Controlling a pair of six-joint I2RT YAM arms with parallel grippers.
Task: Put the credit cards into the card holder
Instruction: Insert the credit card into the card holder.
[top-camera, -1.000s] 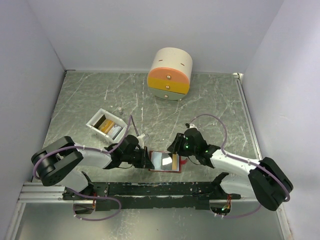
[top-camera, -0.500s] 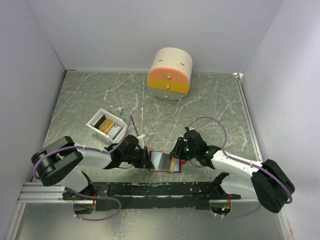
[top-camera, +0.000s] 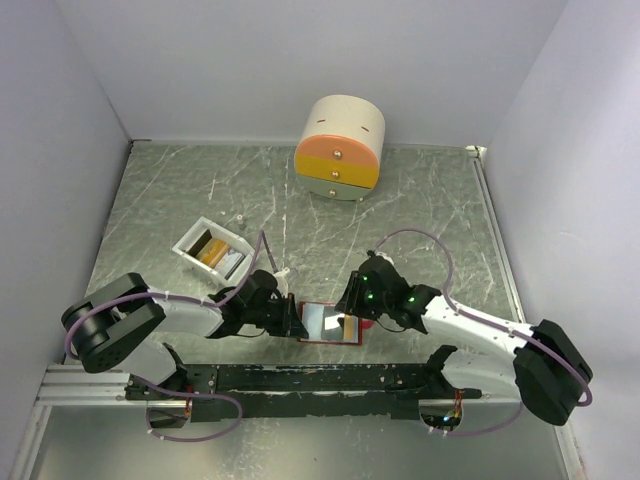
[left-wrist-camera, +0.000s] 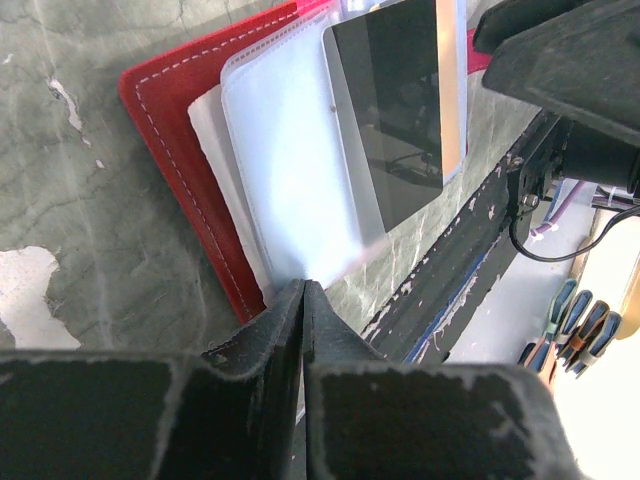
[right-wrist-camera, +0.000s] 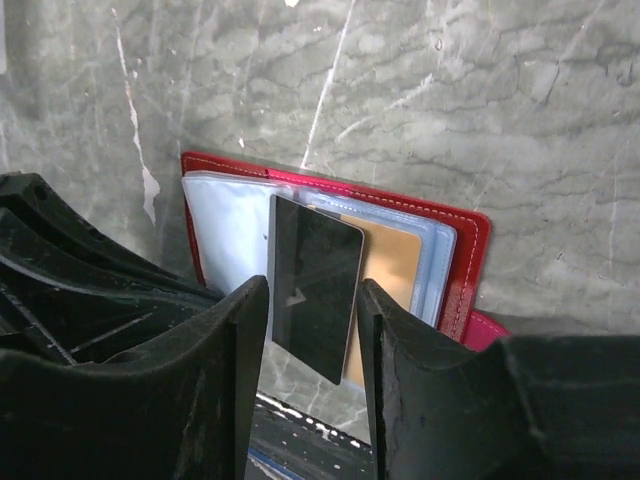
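The red card holder (top-camera: 328, 322) lies open near the table's front edge, with pale sleeves fanned out. My left gripper (top-camera: 292, 318) is shut on the near edge of a clear sleeve (left-wrist-camera: 290, 170) at the holder's left side (left-wrist-camera: 170, 130). A dark card (right-wrist-camera: 312, 285) lies slanted on the sleeves and sticks out past their near edge. An orange-gold card (right-wrist-camera: 392, 262) sits in a sleeve beside it. My right gripper (right-wrist-camera: 310, 325) is open, with one finger on each side of the dark card, over the holder's right part (top-camera: 356, 300). The dark card also shows in the left wrist view (left-wrist-camera: 395, 110).
A white tray (top-camera: 192, 235) with more cards (top-camera: 211, 250) stands on the table to the left behind the holder. A round cream-and-orange drawer box (top-camera: 340, 147) stands at the back. The black rail (top-camera: 320, 378) runs along the front edge just below the holder.
My right gripper has shifted slightly left and nearer over the holder's right side. The left gripper and the holder have stayed put.
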